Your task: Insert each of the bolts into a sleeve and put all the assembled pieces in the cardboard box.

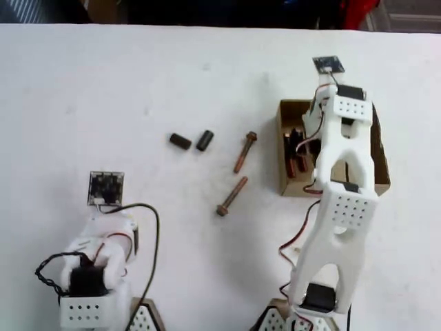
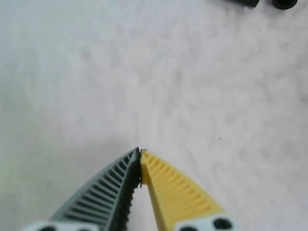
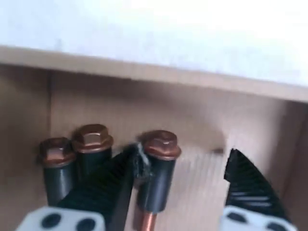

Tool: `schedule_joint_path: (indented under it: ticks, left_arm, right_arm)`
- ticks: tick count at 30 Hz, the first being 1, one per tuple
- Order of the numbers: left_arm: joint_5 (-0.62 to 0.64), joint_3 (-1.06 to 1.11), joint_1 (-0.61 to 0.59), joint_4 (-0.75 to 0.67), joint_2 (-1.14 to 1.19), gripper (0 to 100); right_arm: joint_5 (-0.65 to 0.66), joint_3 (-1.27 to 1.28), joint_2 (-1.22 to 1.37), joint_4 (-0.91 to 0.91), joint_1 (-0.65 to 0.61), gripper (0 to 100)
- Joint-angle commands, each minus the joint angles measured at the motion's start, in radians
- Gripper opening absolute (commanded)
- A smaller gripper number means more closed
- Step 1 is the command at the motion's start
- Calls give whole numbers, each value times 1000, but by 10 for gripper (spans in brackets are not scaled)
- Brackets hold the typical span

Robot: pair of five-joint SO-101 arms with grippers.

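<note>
Right wrist view has the right arm's fingers (image 3: 245,178) spread wide inside the cardboard box (image 3: 144,77), one of three assembled pieces (image 3: 159,163) between them as if for set-down, while the left arm's fingers (image 2: 168,187) sit closed over the bench (image 2: 96,72), two bolts (image 1: 244,152) and two sleeves (image 1: 180,141) unjoined.

The left arm (image 1: 93,276) sits folded back close to its base, with the wrist pointing down. The left gripper (image 2: 140,156) has its grey and yellow fingers pressed together at the tips. The right arm (image 1: 341,207) is stretched far forward, probably tipped down at the wrist. The right gripper (image 3: 183,159) has its two black fingers spread wide apart.
</note>
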Motion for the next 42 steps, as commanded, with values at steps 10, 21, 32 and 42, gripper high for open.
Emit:
schedule_joint_path:
  ticks: [10, 21, 32, 42]
  left_arm:
    - [-3, -3, 1, 23, -8, 23]
    - [-5, -3, 1, 40, -8, 24]
    - [-11, -2, -8, 35, -8, 24]
    - [-11, -2, -8, 32, -8, 24]
  right_arm:
    - [5, -557, -21, 440, -97, 259]
    - [-155, -651, -21, 444, -275, 259]
    - [-178, -654, -15, 443, -521, 259]
    - [-152, -647, -12, 443, -618, 219]
